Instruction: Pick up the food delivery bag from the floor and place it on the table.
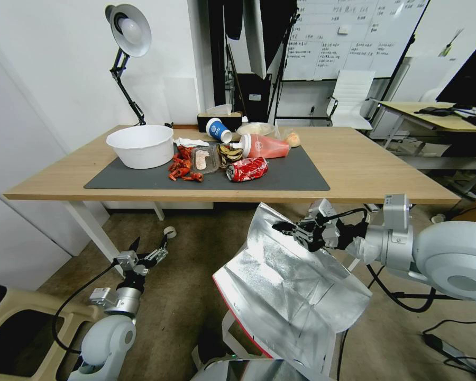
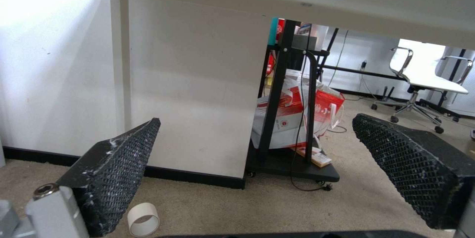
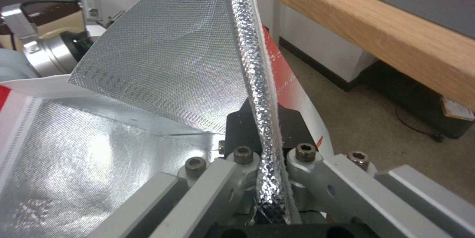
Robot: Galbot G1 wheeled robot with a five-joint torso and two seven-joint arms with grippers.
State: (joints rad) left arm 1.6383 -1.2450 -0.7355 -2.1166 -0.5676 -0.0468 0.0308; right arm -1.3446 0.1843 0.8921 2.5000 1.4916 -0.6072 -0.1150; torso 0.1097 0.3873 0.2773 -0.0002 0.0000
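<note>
The food delivery bag (image 1: 285, 286) hangs tilted in front of me, its silver foil lining facing up and a red edge along its left side. My right gripper (image 1: 296, 230) is shut on the bag's upper foil rim, just below and in front of the table's front edge (image 1: 354, 198). In the right wrist view the folded foil rim (image 3: 265, 119) runs between the pinched fingers (image 3: 265, 145), with the wooden table edge (image 3: 356, 26) close beyond. My left gripper (image 1: 150, 248) stands open low at the left, near a table leg, its pads (image 2: 118, 164) wide apart and holding nothing.
A dark mat (image 1: 301, 174) on the table carries a white bowl (image 1: 140, 145), a crushed red can (image 1: 247, 169), a cup, and food scraps. A beige bin (image 1: 16, 323) stands lower left. A tape roll (image 2: 143, 219) lies on the floor. A black cart (image 2: 292, 126) stands under the table's far side.
</note>
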